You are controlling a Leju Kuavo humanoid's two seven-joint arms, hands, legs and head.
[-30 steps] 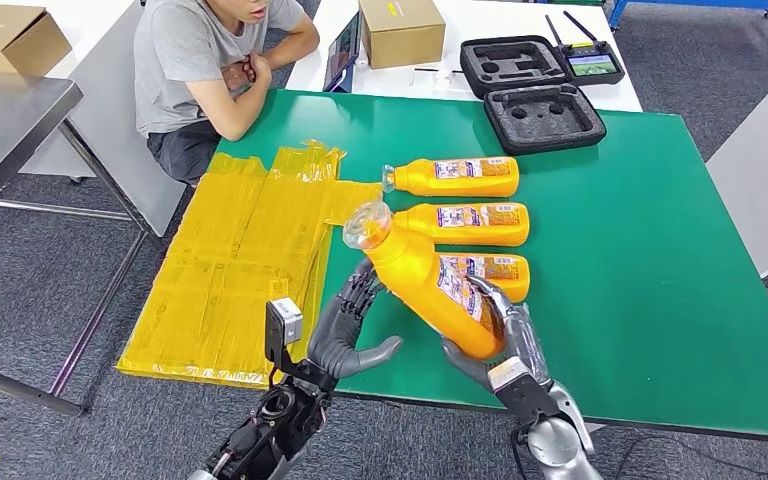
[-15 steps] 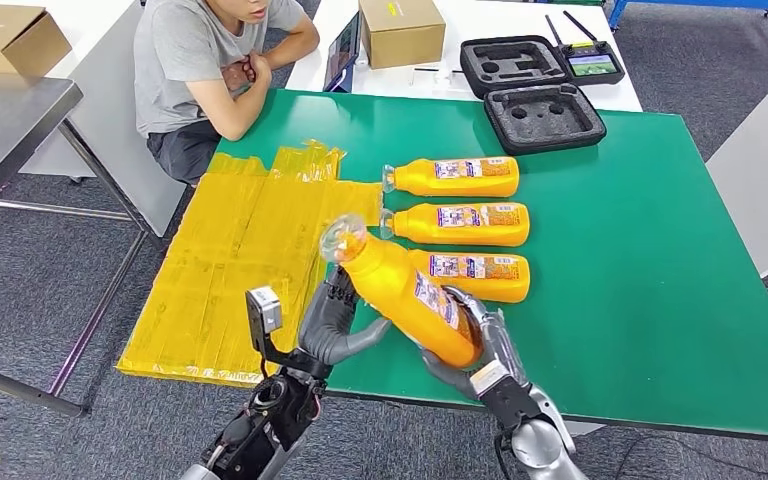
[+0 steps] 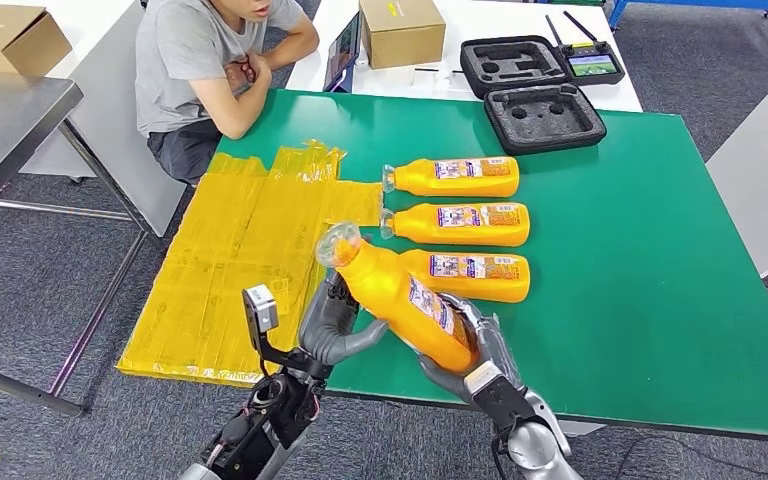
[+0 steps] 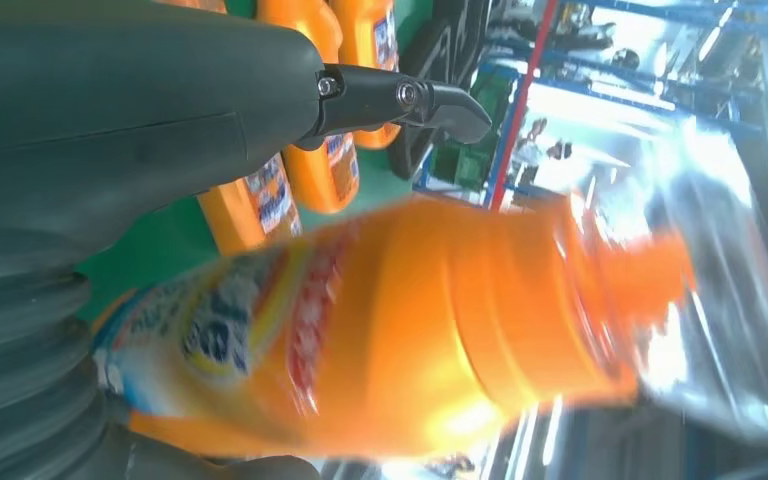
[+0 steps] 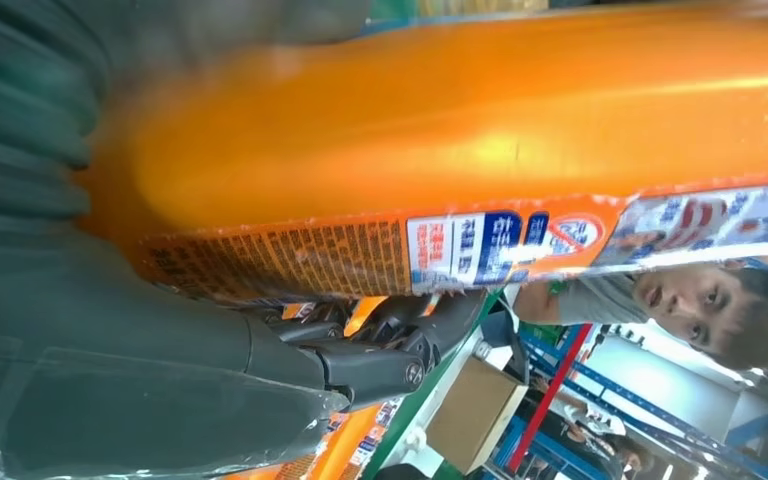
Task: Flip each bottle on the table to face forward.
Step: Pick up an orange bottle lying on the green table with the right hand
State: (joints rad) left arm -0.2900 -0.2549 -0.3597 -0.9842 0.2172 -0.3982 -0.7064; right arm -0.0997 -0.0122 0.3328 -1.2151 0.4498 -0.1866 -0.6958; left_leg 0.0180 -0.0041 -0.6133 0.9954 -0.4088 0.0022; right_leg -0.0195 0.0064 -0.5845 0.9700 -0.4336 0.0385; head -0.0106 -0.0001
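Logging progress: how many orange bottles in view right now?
4. Three lie in a row on the green table: far bottle, middle bottle, near bottle. The fourth bottle is lifted, gripped by the right hand, left hand beside it.

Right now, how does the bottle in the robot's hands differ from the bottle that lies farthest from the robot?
The held bottle is lifted off the green table and tilted; the farthest bottle lies flat on it. The right hand grips the held bottle's base, with the left hand beside it; nothing touches the farthest bottle. Both are orange with labels.
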